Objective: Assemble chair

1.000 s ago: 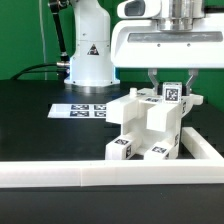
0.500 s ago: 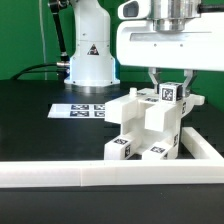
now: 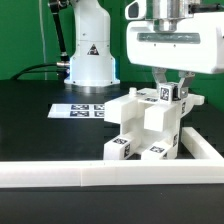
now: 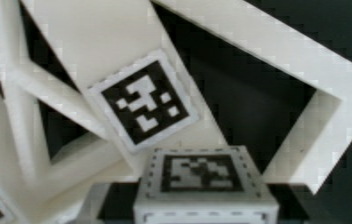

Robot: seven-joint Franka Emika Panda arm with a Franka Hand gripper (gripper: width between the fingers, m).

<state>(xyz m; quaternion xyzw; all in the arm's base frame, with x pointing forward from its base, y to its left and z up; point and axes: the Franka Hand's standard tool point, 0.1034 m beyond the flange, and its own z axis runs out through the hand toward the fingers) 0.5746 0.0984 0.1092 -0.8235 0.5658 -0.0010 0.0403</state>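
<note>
I am seeing the gripper (image 3: 169,90) standing over the top of the chair (image 3: 148,125), its jaws drawn in and pinching a small white tagged post (image 3: 171,95) that is sticking up from the assembly. In the exterior view the two fingers (image 3: 158,84) are sitting on either side of that post, touching it. In the wrist view I am looking straight down at the same post (image 4: 198,180), its tag facing the camera, with the dark finger pads (image 4: 105,200) pressing against its sides. Beyond it, a larger tag is showing on a slanted white slab of the chair (image 4: 146,95).

The chair itself is sitting on the black table (image 3: 30,125), toward the exterior view's right, its chunky white pieces stacked and tagged on their near faces. It is resting just inside the long white rail (image 3: 60,176) that is running across the front and turning up the exterior view's right side. Behind the chair, to the exterior view's left, the marker board (image 3: 80,110) is lying flat on the table. Farther back the arm's white base (image 3: 88,50) is standing.
</note>
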